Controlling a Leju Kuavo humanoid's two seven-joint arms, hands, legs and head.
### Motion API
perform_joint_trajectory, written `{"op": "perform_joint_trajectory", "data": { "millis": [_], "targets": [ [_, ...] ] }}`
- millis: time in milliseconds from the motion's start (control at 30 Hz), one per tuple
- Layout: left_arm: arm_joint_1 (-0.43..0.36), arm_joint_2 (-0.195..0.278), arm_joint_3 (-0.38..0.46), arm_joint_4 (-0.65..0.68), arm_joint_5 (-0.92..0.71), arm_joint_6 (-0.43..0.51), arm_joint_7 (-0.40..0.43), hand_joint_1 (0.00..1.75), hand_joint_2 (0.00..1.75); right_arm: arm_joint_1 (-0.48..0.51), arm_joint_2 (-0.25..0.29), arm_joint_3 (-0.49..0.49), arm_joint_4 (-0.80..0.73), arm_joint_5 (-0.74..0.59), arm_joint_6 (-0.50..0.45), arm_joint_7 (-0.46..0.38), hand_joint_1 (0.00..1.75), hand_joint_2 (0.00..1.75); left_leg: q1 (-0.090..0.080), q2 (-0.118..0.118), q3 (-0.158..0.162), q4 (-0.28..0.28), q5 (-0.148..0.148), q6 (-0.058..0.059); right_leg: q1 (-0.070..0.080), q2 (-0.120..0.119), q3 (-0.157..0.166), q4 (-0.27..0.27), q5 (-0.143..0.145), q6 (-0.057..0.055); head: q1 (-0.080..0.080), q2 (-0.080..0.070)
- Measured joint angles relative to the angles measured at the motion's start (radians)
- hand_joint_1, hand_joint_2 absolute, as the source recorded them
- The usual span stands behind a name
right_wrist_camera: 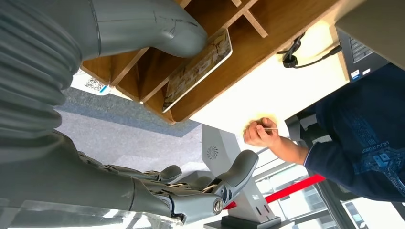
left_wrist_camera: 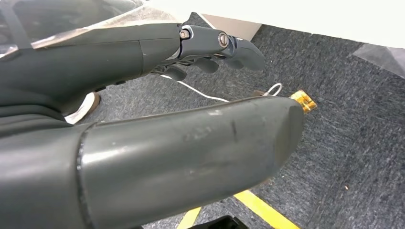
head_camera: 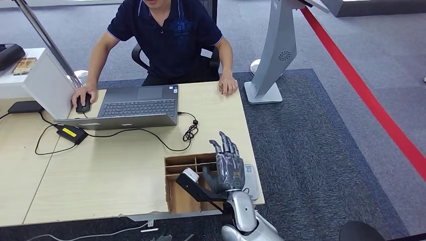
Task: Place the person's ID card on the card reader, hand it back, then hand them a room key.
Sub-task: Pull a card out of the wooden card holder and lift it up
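My right hand (head_camera: pixel 228 163) hovers with its fingers stretched out above the wooden organiser box (head_camera: pixel 183 198) at the table's near right corner, holding nothing. In the right wrist view a patterned room key card (right_wrist_camera: pixel 196 69) leans in a compartment of the box (right_wrist_camera: pixel 143 62), close under my thumb (right_wrist_camera: pixel 157 26); my other fingers (right_wrist_camera: pixel 191 195) are spread well away from it. The white card reader (head_camera: pixel 250 181) with a QR label lies just right of the box, partly under my hand. The person's hand (head_camera: pixel 228 85) rests at the table's far edge, pinching something thin (right_wrist_camera: pixel 268 129). My left hand (left_wrist_camera: pixel 143 143) hangs over the floor, holding nothing.
A person sits behind an open laptop (head_camera: pixel 133 105), the other hand on a mouse (head_camera: pixel 83 103). A black power brick (head_camera: pixel 71 133) and cables (head_camera: pixel 190 131) lie mid-table. A grey kiosk stand (head_camera: pixel 274 55) rises right of the table; a red floor line (head_camera: pixel 371 100) runs beyond.
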Motion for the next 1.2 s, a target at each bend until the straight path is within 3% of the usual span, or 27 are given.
{"op": "perform_joint_trajectory", "data": {
  "millis": [1200],
  "targets": [
    [-0.002, 0.001, 0.0, 0.003, -0.013, -0.021, 0.004, 0.0, 0.0, 0.013, -0.002, -0.001, 0.0, -0.015, -0.001, 0.0, 0.45, 1.75, 0.0, 0.0, 0.0, 0.0, 0.0, 0.0, 0.0, 0.0, 0.0, 0.0, 0.0, 0.0, 0.0, 0.0]
  ]
}}
